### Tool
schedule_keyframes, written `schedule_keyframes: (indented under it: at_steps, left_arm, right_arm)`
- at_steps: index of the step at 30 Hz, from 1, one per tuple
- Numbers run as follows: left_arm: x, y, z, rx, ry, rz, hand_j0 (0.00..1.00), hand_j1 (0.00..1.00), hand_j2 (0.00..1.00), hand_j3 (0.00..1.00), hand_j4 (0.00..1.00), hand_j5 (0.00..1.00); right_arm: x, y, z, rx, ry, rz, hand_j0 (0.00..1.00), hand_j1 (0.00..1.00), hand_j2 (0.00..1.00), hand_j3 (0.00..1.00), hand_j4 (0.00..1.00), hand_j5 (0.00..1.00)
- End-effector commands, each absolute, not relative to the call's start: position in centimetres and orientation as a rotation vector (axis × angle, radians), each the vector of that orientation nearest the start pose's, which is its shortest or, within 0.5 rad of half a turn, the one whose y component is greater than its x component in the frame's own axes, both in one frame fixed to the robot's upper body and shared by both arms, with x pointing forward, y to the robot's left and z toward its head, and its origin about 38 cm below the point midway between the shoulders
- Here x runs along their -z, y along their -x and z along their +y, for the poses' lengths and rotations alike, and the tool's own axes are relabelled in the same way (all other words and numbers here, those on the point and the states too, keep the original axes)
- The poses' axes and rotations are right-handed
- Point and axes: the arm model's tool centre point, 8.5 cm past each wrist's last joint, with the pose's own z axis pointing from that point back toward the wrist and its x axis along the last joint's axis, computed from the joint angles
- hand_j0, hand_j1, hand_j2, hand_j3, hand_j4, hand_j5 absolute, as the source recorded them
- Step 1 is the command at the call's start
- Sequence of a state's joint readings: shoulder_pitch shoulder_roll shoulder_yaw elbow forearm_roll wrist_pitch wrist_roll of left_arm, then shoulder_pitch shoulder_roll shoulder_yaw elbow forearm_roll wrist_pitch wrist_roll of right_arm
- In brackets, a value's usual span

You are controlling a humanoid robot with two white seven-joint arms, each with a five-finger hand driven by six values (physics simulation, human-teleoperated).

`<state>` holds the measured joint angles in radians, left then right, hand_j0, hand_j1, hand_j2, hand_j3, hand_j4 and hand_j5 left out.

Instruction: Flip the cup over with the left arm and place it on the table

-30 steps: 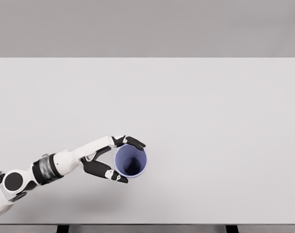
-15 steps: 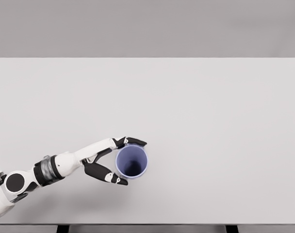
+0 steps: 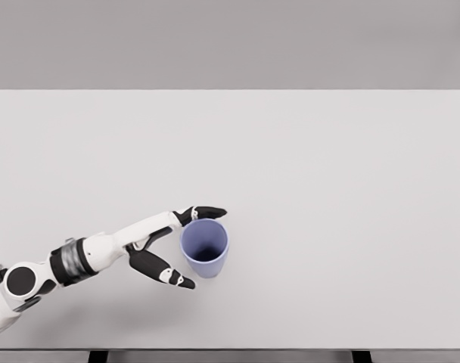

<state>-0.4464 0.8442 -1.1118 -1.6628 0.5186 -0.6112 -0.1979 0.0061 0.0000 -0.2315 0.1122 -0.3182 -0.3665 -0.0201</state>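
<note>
Blue cup: upright, mouth up, on white table, near-left of centre. Left hand: just left of cup, fingers spread apart, holding nothing.

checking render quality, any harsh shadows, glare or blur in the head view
Head view: soft, even light; only a faint shadow on the table under the left hand; no glare; the cup and fingers have slightly soft edges, the cup's inside darkens toward its bottom.

A plain grey wall runs behind the far edge, and two dark legs show below the near edge, left and right
</note>
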Motion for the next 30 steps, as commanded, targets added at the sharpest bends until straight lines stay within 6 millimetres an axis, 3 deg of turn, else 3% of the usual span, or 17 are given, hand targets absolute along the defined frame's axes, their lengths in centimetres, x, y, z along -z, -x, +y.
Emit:
schedule_keyframes:
  at_steps: [1, 11, 15, 21, 30]
  left_arm:
    - [-11.4, -31.5, 21.4, 1.135, 0.682, -1.645, 1.0, 1.0, 1.0, 1.0, 1.0, 1.0]
    - [-12.1, -32.5, 22.7, 1.148, 0.626, -1.657, 1.0, 1.0, 1.0, 1.0, 1.0, 1.0]
    - [-12.7, -32.8, 25.4, 1.174, 0.551, -1.635, 1.0, 1.0, 1.0, 1.0, 1.0, 1.0]
    - [-15.0, -34.3, 32.5, 1.208, 0.319, -1.595, 1.0, 1.0, 1.0, 1.0, 1.0, 1.0]
    - [-18.6, -35.8, 35.8, 1.283, 0.154, -1.624, 1.0, 1.0, 1.0, 1.0, 1.0, 1.0]
  right_arm:
    - [25.3, 1.1, -28.3, 0.533, 0.211, -0.256, 1.0, 1.0, 1.0, 1.0, 1.0, 1.0]
    - [25.3, 1.1, -28.3, 0.533, 0.211, -0.256, 1.0, 1.0, 1.0, 1.0, 1.0, 1.0]
    - [25.3, 1.1, -28.3, 0.533, 0.211, -0.256, 1.0, 1.0, 1.0, 1.0, 1.0, 1.0]
    - [25.3, 1.1, -28.3, 0.533, 0.211, -0.256, 1.0, 1.0, 1.0, 1.0, 1.0, 1.0]
    - [25.3, 1.1, -28.3, 0.533, 0.211, -0.256, 1.0, 1.0, 1.0, 1.0, 1.0, 1.0]
